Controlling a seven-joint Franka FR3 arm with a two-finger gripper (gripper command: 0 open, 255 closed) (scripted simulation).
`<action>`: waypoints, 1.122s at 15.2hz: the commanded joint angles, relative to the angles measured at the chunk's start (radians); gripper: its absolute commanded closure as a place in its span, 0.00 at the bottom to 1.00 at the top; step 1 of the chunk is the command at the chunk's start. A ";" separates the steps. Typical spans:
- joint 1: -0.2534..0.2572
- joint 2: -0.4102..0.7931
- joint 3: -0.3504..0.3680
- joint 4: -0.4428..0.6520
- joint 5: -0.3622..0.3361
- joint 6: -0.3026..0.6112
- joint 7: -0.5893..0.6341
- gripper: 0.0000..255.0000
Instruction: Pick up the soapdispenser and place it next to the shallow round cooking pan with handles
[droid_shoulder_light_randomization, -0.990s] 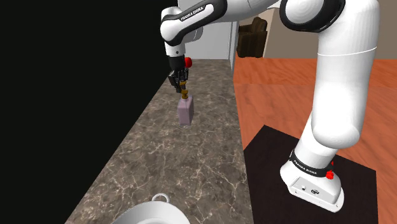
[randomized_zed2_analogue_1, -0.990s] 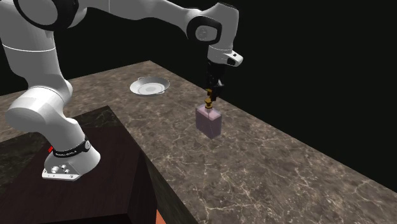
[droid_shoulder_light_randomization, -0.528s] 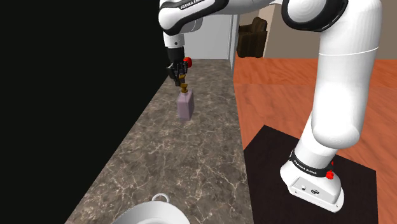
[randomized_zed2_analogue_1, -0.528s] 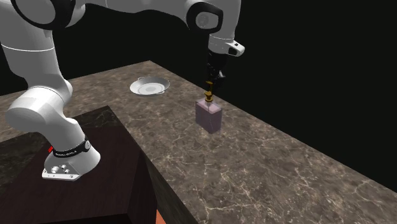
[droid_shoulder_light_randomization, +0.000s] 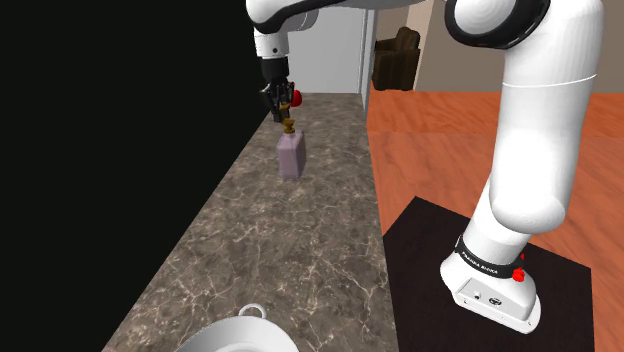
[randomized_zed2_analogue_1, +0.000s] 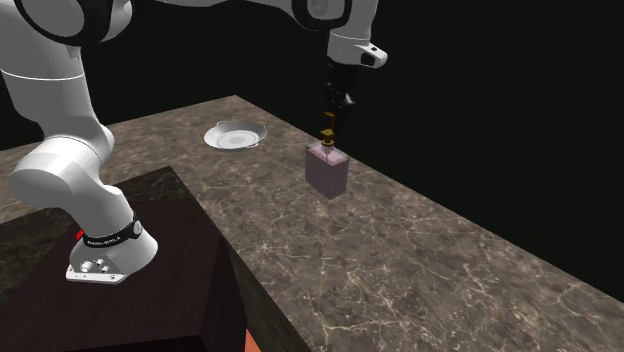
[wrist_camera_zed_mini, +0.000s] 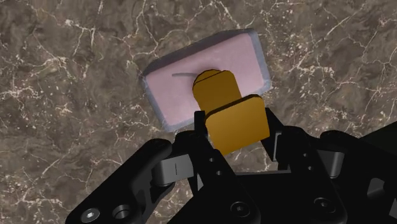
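A pale pink soap dispenser (droid_shoulder_light_randomization: 291, 158) with a gold pump hangs above the marble counter (droid_shoulder_light_randomization: 260, 250), slightly tilted. My gripper (droid_shoulder_light_randomization: 284, 110) is shut on the gold pump head (wrist_camera_zed_mini: 235, 124), and the pink body (wrist_camera_zed_mini: 203, 76) shows below the fingers (wrist_camera_zed_mini: 201, 127). In the second exterior view the dispenser (randomized_zed2_analogue_1: 327, 171) dangles under the gripper (randomized_zed2_analogue_1: 335, 112), near the counter's far edge. The shallow round pan with handles (randomized_zed2_analogue_1: 237, 135) rests on the counter well away from the dispenser. Its rim (droid_shoulder_light_randomization: 245, 335) peeks in at the shoulder view's bottom edge.
The counter (randomized_zed2_analogue_1: 420, 250) is a long strip with a black area (droid_shoulder_light_randomization: 110, 150) along the shoulder view's left. A wooden floor (droid_shoulder_light_randomization: 440, 150) lies on its other side. My dark stand (droid_shoulder_light_randomization: 470, 270) sits at lower right. A brown armchair (droid_shoulder_light_randomization: 396, 55) stands far back.
My gripper has risen with the dispenser clasped by its pump, lifting the bottle higher off the counter. The pan has not moved.
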 joint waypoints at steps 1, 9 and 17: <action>-0.001 0.001 0.000 0.028 0.000 -0.027 0.000 1.00; 0.059 -0.162 0.043 -0.173 0.010 0.017 0.100 1.00; 0.136 -0.329 0.121 -0.376 0.041 0.066 0.245 1.00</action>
